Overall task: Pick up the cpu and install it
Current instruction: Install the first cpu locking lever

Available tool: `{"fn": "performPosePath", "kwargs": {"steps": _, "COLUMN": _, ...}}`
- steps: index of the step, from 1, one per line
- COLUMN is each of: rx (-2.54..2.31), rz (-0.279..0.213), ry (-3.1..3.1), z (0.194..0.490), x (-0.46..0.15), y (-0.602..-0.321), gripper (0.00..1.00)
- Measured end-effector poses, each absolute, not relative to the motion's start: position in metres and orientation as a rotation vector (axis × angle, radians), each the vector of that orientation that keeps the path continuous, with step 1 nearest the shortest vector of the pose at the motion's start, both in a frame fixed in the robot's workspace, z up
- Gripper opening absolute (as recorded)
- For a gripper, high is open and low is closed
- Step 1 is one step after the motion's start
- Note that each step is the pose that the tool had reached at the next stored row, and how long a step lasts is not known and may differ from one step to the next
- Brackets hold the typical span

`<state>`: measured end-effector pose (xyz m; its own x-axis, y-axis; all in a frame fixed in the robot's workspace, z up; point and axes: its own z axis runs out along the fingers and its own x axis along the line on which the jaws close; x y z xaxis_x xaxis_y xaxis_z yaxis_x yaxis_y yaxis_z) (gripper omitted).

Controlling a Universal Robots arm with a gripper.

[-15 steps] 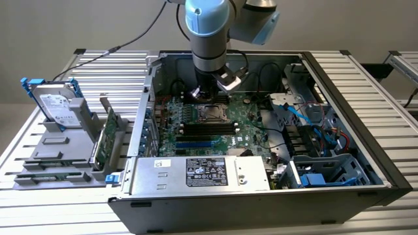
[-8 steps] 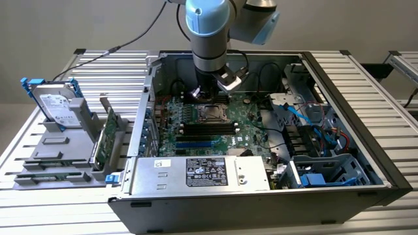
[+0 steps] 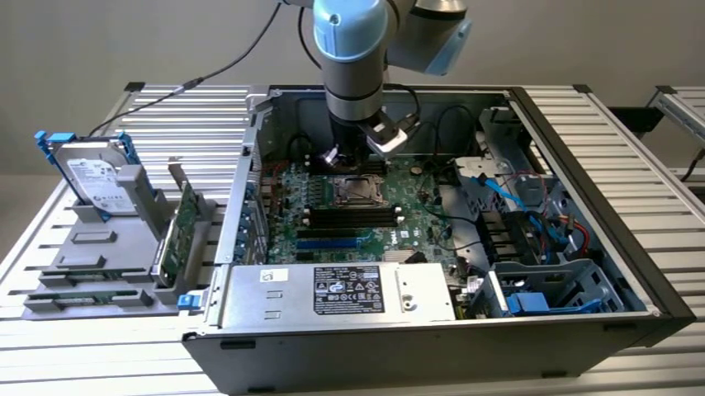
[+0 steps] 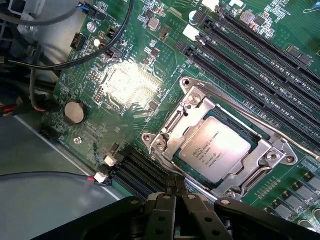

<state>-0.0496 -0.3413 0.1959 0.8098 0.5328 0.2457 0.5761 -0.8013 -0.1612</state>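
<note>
View into the open computer case [image 3: 650, 289] standing on the slatted bench [image 3: 99, 346]. The cpu [image 4: 215, 150] lies flat in its socket [image 4: 165, 145] on the green circuit board [image 4: 85, 85], towards the far edge of the board in the exterior view, with black memory slots [image 4: 260, 60] alongside; a metal frame [image 4: 272, 157] borders it on all sides. The tool [image 4: 176, 189] hangs just above the board beside the socket, its fingers [image 4: 162, 202] pressed together and holding nothing; it is not touching the cpu.

Handling, as a judgement: the cpu is a thin, stiff, light chip; its bright metal lid looks smooth and probably slippery, so a pinch across the faces offers little purchase; two opposite side edges would be the sounder place to take hold, kept level. The underside contacts and the socket beneath are likely fragile; tilting or dragging could damage them. With the frame close round the edges, little of the side walls appears free for fingers to reach.
</note>
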Motion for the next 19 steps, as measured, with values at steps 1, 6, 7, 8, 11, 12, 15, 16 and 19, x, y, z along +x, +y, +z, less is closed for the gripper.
{"fn": "performPosePath", "kwargs": {"steps": 1, "rx": -2.769, "rz": -0.277, "ry": -0.857, "z": 0.1959, "x": -0.0493, "y": -0.3413, "gripper": 0.11}}
{"fn": "performPosePath", "kwargs": {"steps": 6, "rx": -2.774, "rz": -0.28, "ry": -0.84, "z": 0.1958, "x": -0.0484, "y": -0.3412, "gripper": 0.11}}
{"fn": "performPosePath", "kwargs": {"steps": 7, "rx": -2.774, "rz": -0.28, "ry": -0.837, "z": 0.1958, "x": -0.0482, "y": -0.3412, "gripper": 0.11}}
{"fn": "performPosePath", "kwargs": {"steps": 8, "rx": -2.775, "rz": -0.281, "ry": -0.835, "z": 0.1958, "x": -0.0481, "y": -0.3412, "gripper": 0.11}}
{"fn": "performPosePath", "kwargs": {"steps": 11, "rx": -2.776, "rz": -0.283, "ry": -0.825, "z": 0.1959, "x": -0.048, "y": -0.3413, "gripper": 0.11}}
{"fn": "performPosePath", "kwargs": {"steps": 12, "rx": -2.777, "rz": -0.283, "ry": -0.822, "z": 0.1959, "x": -0.0479, "y": -0.3412, "gripper": 0.11}}
{"fn": "performPosePath", "kwargs": {"steps": 15, "rx": -2.775, "rz": -0.286, "ry": -0.812, "z": 0.1959, "x": -0.0479, "y": -0.3413, "gripper": 0.11}}
{"fn": "performPosePath", "kwargs": {"steps": 16, "rx": -2.774, "rz": -0.287, "ry": -0.81, "z": 0.1959, "x": -0.0479, "y": -0.3413, "gripper": 0.11}}
{"fn": "performPosePath", "kwargs": {"steps": 19, "rx": -2.773, "rz": -0.289, "ry": -0.801, "z": 0.1958, "x": -0.0477, "y": -0.3412, "gripper": 0.11}}
